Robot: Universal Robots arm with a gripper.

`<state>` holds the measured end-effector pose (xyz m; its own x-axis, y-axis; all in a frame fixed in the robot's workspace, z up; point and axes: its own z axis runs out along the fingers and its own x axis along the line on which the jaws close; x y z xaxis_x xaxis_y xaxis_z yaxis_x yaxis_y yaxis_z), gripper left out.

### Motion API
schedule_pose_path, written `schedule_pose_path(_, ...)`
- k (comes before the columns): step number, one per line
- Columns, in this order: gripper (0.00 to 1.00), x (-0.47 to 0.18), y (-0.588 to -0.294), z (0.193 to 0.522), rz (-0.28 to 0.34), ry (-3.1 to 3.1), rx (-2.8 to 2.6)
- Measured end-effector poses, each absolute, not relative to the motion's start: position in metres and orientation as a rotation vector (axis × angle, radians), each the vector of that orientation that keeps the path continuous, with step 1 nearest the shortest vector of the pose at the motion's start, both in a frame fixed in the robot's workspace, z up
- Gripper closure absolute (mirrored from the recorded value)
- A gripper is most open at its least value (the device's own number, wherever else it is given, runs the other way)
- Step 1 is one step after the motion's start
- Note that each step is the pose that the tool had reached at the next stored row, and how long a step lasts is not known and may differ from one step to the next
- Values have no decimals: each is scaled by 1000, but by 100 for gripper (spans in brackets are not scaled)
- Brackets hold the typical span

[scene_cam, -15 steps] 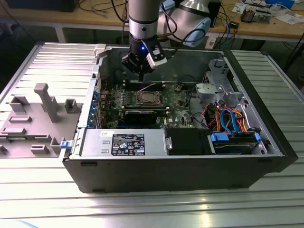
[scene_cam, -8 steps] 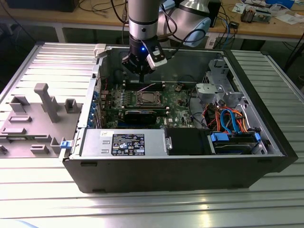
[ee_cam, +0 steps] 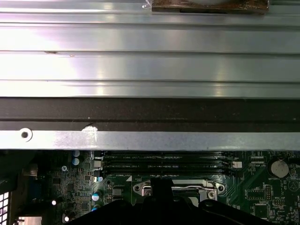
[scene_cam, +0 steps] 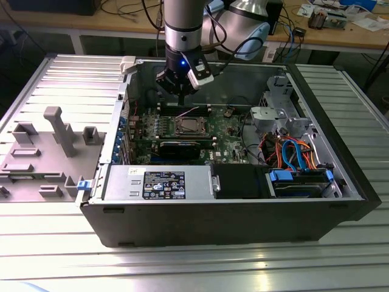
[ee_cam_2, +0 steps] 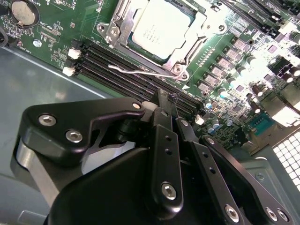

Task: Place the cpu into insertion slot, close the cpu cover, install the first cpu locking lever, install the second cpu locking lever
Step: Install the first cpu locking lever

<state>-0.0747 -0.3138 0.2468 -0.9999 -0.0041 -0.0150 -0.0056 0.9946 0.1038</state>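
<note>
Small flat silver cpu [ee_cam_2: 161, 26] already sitting in shiny square insertion slot [ee_cam_2: 117, 35], silver frame cpu cover [ee_cam_2: 185, 49] down. Thin wire lever [ee_cam_2: 140, 71] loose, just ahead of black claw [ee_cam_2: 164, 105]. Claw fingers pressed together, holding nothing.

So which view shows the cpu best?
The second wrist view: the cpu is large there, its silver top plain inside the cover, seated in the socket. In the exterior view the cpu is a small square on the board below the gripper. In the first wrist view I cannot make it out behind the dark gripper.
</note>
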Motion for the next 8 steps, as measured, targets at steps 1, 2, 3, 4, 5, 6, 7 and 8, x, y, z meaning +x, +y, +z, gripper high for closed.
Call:
schedule_pose_path(1,89,-74,-314,247,163,3122,-8)
schedule_pose_path(2,89,-74,-314,246,163,3122,-8)
schedule_pose_path(3,89,-73,-314,245,163,3122,-8)
schedule_pose_path(4,89,-73,-314,244,163,3122,-8)
schedule_pose_path(5,89,-72,-314,244,163,3123,-8)
schedule_pose_path(6,89,-71,-314,243,163,3123,-7)
schedule_pose_path(7,89,-70,-314,242,163,3123,-7)
schedule_pose_path(8,89,-69,-314,241,163,3123,-7)
